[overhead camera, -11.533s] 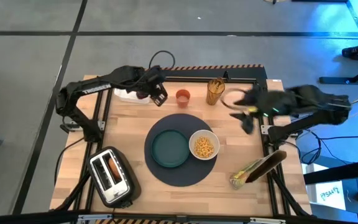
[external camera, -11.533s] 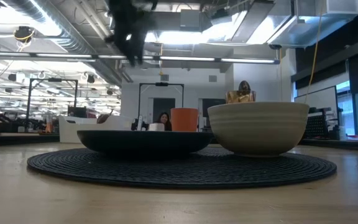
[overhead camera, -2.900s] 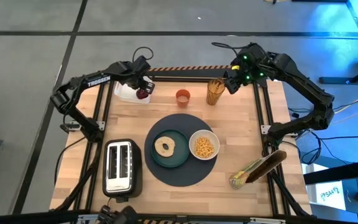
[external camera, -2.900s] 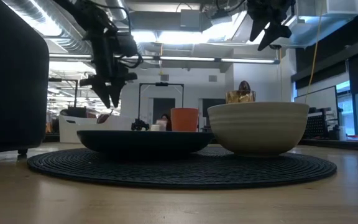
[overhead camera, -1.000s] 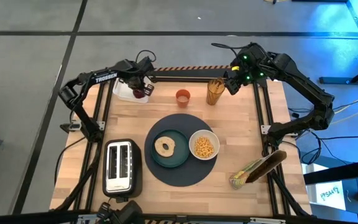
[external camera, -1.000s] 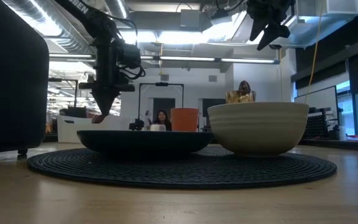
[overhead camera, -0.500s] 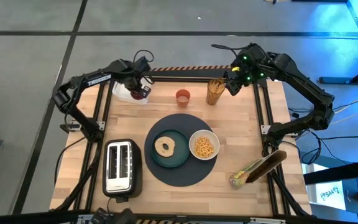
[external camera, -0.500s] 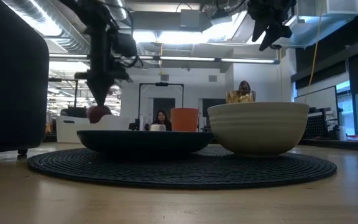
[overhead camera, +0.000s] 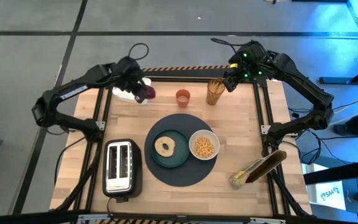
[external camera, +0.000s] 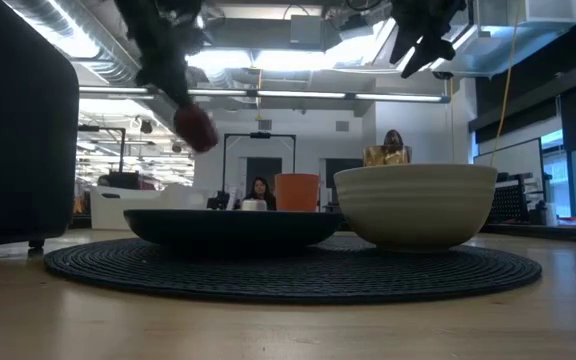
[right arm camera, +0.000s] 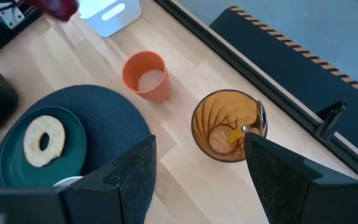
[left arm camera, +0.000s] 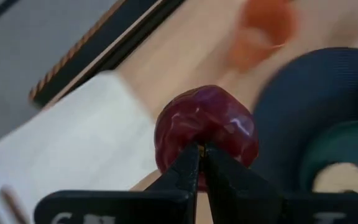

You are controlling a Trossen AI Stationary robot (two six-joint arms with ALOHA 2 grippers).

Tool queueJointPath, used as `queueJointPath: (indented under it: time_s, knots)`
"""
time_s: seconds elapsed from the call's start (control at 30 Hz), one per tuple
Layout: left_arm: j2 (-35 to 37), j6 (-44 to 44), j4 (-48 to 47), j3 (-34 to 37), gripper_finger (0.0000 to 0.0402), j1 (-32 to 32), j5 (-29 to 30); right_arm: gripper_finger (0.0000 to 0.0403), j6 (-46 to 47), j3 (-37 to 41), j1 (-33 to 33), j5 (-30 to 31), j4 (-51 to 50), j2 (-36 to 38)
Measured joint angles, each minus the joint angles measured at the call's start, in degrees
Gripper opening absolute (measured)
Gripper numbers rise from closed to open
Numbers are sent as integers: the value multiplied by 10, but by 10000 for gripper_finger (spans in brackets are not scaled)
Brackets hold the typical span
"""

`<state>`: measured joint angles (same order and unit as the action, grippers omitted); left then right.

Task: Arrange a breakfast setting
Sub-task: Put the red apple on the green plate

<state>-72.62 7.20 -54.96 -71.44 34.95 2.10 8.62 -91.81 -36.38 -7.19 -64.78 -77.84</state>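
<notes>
Fruit (left arm camera: 207, 124) pinched in my left jaws (left arm camera: 199, 163) had just lifted off white tray (overhead camera: 124, 93), ready for mat (overhead camera: 166, 171); right jaws (right arm camera: 199, 163) hung partly open, empty

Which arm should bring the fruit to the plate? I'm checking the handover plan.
The left: its gripper is already shut on the fruit, lifted near the white tray. The right gripper hangs open over the amber cup.

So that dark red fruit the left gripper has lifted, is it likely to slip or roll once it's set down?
The dark red fruit looks rounded and glossy, so it may roll when released. The left gripper pinches only its top edge, so it could pivot or slip.
</notes>
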Motion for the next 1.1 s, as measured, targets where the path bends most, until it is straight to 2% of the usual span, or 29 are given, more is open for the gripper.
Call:
queueJointPath:
  time_s: [0.13, 0.33, 0.53, 0.83, 1.1]
  knots:
    - [23, -10, 32, 0, 11, -60, -2, 232, 4, 0, 0, -4, 1, 0]
    - [22, -53, 113, 0, 11, -159, -1, 232, 4, 0, 0, -10, 3, 0]
    - [18, -66, 175, -1, 11, -237, 63, 232, 9, 0, 1, -13, 3, 0]
    - [15, -75, 179, -1, 11, -301, 79, 232, 16, 0, 1, -14, 4, 0]
    - [-1, -176, 222, 0, 11, -334, 72, 232, 16, 0, 1, -14, 5, 0]
